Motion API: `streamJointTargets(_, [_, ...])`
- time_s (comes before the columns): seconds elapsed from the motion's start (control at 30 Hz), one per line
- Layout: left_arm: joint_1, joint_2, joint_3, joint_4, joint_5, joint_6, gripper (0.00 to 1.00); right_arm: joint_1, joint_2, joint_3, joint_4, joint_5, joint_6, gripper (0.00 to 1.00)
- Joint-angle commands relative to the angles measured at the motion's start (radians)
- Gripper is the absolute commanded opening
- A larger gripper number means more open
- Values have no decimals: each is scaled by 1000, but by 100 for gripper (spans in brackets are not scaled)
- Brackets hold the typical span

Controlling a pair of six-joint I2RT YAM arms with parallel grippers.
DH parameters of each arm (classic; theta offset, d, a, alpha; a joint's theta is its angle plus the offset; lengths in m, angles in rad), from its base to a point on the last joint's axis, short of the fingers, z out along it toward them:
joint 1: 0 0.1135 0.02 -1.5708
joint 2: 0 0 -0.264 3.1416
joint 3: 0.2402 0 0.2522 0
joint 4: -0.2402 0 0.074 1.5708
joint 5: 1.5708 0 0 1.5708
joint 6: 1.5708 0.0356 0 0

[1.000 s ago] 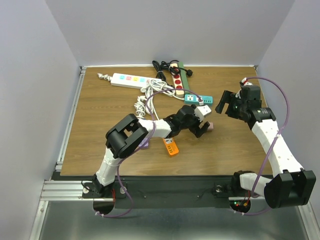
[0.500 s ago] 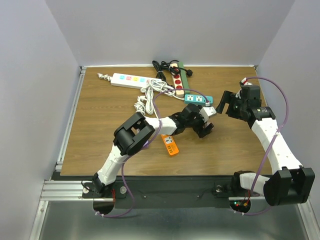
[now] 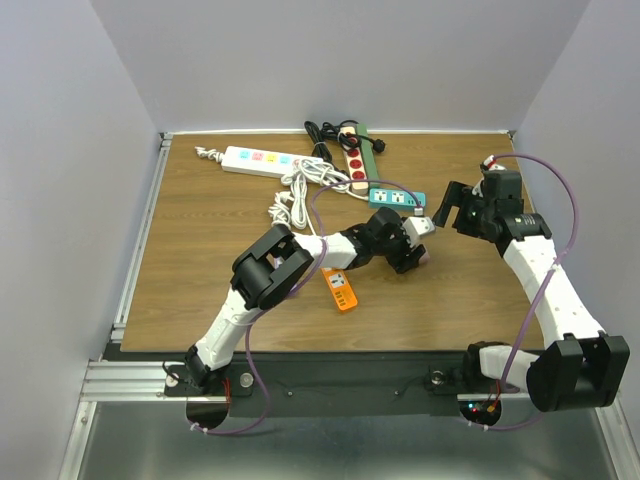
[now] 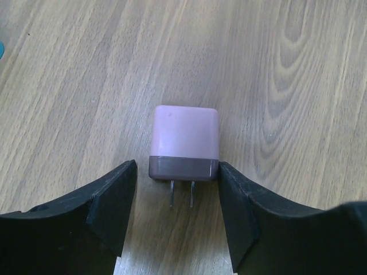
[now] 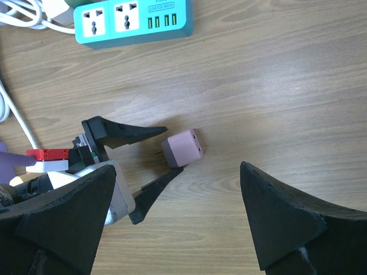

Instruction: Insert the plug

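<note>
The plug (image 4: 184, 143) is a small pink cube charger with a darker face and two metal prongs. It lies flat on the wooden table, prongs toward my left wrist camera. My left gripper (image 4: 178, 175) straddles its prong end. The right finger (image 4: 235, 200) touches the plug's side, while a narrow gap separates the left finger (image 4: 114, 195) from it, so the jaws are open. From above, the plug (image 3: 422, 256) sits at the left gripper's (image 3: 413, 254) tip. My right gripper (image 3: 450, 210) hangs wide open above the table, looking down on the plug (image 5: 182, 148).
A teal power strip (image 3: 395, 197) with sockets lies just behind the plug and also shows as the teal power strip (image 5: 135, 22). Farther back are a white strip (image 3: 258, 160), a red-socket strip (image 3: 352, 165) and tangled white cables (image 3: 295, 195). An orange device (image 3: 341, 292) lies beside the left arm.
My left gripper slid right until its fingers flank the plug, and its jaws narrowed from wide open to nearly the plug's width. The right arm has barely moved.
</note>
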Motion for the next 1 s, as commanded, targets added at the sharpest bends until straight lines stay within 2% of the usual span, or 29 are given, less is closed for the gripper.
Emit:
streamJointTargets(0.0, [-11,4,51,16,12,0,67,-3,-24,37,13,-26,-11,94])
streamJointTargets(0.13, [-13,7,52,18,12,-2,66,-3,-24,36,13,-30,-10,94])
streamJointTargets(0.2, [-14,7,51,29,14,-3,47,-3,-23,36,13,-32,-10,94])
streamJointTargets(0.3, [-16,-25,3,52,9,-11,24,-3,-24,40,13,-32,-8,94])
streamJointTargets(0.37, [-14,-79,-43,75,-3,-17,15,-4,-23,40,13,-27,-11,94])
streamJointTargets(0.43, [-5,-149,-164,99,-23,-34,8,-6,-9,42,11,-41,-13,94])
streamJointTargets(0.47, [-5,-178,-164,104,-28,-34,8,-6,-1,40,11,-53,-13,94])
streamJointTargets(0.57, [2,-298,-351,160,-42,-71,3,-8,31,39,16,-113,-16,93])
streamJointTargets(0.63, [2,-380,-422,205,-51,-100,1,-9,45,36,25,-148,-22,93])
streamJointTargets(0.8, [2,-536,-590,246,-97,-155,1,-9,80,7,59,-418,-36,91])
streamJointTargets(0.83, [2,-562,-607,257,-110,-164,1,-9,86,-3,77,-476,-42,91])
streamJointTargets(0.87, [4,-609,-635,265,-118,-172,1,-11,94,-15,86,-596,-45,90])
streamJointTargets(0.97, [9,-683,-664,282,-134,-215,1,-6,109,-61,135,-764,-28,89])
